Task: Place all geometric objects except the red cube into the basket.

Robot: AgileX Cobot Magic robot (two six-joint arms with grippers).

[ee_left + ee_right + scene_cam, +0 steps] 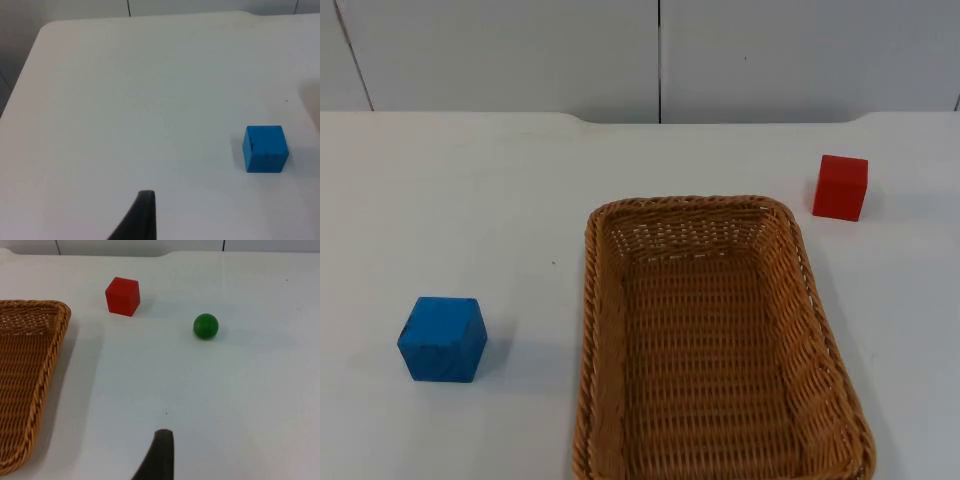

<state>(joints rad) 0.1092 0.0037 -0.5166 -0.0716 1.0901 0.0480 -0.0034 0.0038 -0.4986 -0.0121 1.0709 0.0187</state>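
The counter (470,200) carries my work. The wicker basket (592,330) sits near the middle with nothing in it; its woven walls look stiff but light. The blue cube (442,339) rests well to its left: probably light, hard and flat-sided, so I would pinch it across two opposite faces. The red cube (840,187) at far right stays put. The green ball (205,326), right of that cube, looks smooth and will likely roll, so I would grip across its widest middle. My left claw (142,215) and right claw (160,455) wait above the counter; whether they stand wide or narrow, I cannot tell.
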